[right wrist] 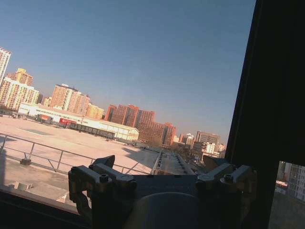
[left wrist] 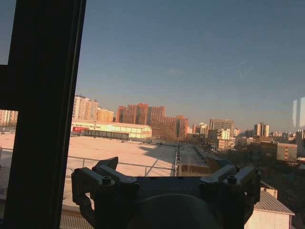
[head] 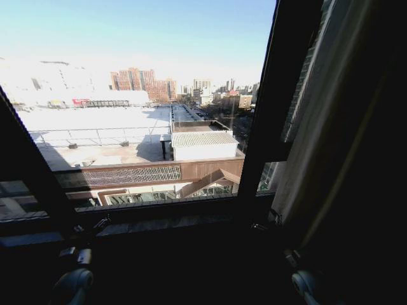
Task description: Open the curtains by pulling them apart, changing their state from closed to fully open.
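Observation:
A curtain (head: 327,121) of pale folded fabric hangs gathered at the right side of the window, in shadow. The window glass (head: 146,101) in the middle is uncovered and shows rooftops and city buildings. My left gripper (head: 73,286) sits low at the bottom left, and my right gripper (head: 305,284) low at the bottom right, both with their fingers at about sill height, the right one's right beside the fabric's edge. In the left wrist view the left gripper (left wrist: 164,167) is open with nothing between its fingers. The right gripper (right wrist: 159,164) in its wrist view is open and empty too, facing the glass.
A dark vertical window frame post (head: 273,95) stands between the open pane and the gathered fabric. A dark sill (head: 159,222) runs along the bottom of the window. Another dark frame bar (head: 25,159) slants along the left edge.

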Robot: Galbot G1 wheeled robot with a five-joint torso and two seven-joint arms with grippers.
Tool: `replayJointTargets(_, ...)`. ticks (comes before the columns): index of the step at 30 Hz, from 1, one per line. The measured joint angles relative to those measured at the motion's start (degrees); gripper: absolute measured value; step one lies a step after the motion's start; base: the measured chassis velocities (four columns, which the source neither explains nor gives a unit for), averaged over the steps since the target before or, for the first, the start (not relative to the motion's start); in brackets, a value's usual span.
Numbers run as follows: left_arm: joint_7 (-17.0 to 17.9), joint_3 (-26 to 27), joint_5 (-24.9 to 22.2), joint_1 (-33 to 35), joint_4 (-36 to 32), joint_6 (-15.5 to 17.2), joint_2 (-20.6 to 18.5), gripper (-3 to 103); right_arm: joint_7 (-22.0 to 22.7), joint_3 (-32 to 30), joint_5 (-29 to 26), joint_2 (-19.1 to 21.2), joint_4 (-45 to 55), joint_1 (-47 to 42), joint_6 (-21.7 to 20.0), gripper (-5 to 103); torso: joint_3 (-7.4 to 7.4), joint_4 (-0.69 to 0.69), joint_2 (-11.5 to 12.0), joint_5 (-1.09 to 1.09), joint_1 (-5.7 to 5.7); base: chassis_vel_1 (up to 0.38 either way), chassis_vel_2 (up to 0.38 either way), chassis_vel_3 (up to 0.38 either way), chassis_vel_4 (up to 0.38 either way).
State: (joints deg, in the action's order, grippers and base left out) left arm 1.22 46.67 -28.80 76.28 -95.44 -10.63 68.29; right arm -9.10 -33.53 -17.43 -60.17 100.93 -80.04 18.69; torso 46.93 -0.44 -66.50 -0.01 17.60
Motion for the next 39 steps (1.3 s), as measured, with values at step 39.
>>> replayJointTargets(39, 0.0, 0.0, 0.0, 0.0, 0.0, 0.0, 0.0, 100, 0.5, 0.4, -0.4, -1.2, 4.1, -2.5, -0.6, 100, 0.0, 0.0, 0.0, 0.0, -0.01, 0.379, 0.329, -0.379, -0.325)
